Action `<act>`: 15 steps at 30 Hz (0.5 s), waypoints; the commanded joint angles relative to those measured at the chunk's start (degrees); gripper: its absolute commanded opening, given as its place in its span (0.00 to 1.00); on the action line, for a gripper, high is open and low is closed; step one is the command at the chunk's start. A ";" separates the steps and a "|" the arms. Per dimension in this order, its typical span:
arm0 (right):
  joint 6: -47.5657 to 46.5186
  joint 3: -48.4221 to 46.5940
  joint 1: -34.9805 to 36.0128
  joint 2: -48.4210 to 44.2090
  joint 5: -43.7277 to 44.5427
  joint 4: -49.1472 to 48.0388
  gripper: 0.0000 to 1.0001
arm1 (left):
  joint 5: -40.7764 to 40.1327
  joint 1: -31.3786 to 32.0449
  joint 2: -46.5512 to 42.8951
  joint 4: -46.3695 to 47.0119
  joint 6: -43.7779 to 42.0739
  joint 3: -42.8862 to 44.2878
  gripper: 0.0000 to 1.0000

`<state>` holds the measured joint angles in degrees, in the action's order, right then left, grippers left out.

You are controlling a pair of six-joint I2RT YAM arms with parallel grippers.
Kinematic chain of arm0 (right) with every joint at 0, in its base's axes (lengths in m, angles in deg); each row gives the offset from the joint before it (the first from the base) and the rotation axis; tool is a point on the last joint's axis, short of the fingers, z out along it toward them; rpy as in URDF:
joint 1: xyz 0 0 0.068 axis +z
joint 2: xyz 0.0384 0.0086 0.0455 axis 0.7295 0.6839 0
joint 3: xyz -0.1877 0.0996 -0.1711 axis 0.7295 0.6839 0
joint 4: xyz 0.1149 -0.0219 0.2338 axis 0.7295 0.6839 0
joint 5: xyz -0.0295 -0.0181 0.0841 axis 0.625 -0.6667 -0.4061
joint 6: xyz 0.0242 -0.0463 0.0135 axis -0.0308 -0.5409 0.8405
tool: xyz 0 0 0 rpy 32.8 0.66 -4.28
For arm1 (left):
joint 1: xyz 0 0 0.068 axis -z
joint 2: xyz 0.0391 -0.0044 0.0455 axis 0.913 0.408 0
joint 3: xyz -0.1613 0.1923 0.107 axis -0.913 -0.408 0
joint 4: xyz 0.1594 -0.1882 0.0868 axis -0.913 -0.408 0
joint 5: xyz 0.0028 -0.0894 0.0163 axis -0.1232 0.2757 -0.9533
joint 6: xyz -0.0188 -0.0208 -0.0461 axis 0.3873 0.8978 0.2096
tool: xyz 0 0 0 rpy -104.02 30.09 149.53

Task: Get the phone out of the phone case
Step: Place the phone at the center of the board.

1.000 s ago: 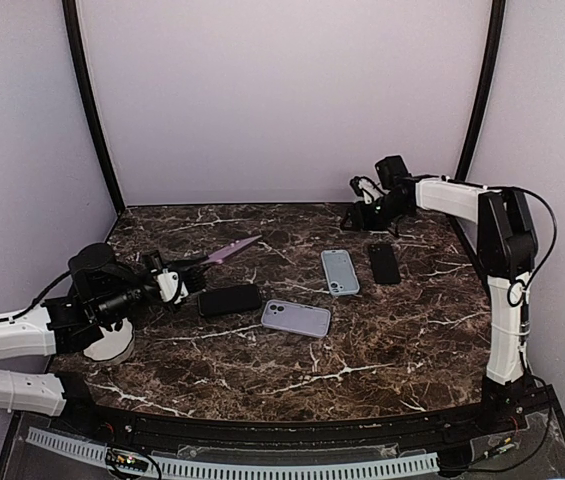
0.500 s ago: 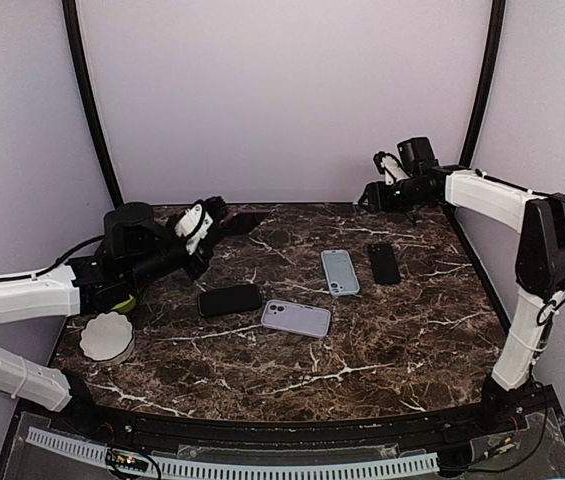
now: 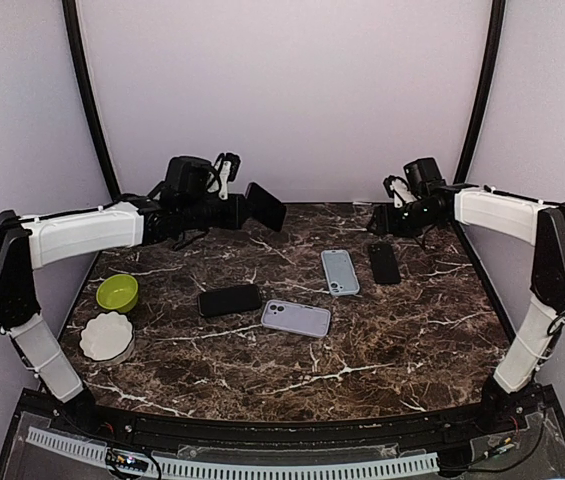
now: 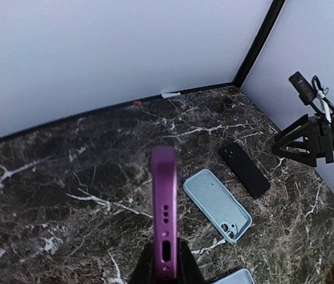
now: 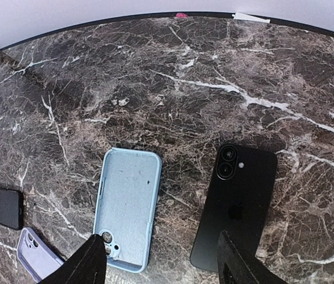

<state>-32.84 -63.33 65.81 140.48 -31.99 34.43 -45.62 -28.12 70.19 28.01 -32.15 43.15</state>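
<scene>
The dark marble table carries an empty light blue case lying open side up. A black phone lies back up just to its right. Nearer the arms are a second black phone and a lilac phone. A green bowl and a white dish sit at the left edge.

The left fingers are clamped tight on the bottom end of the purple phone case. They hold it high above the back left of the table, clear of everything. From the wrist it shows edge-on, so I cannot tell whether a phone sits inside.

The right fingers stand well apart and hold nothing. They hover over the blue case and the black phone.
</scene>
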 commanded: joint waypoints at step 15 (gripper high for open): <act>3.42 3.74 -0.31 -5.46 -3.76 -1.31 0.65 | 24.95 -6.42 15.34 10.74 37.40 0.84 0.00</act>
<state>-30.72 -60.16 65.81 135.72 -33.37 34.56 -23.92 -34.53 85.66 28.34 -2.08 45.38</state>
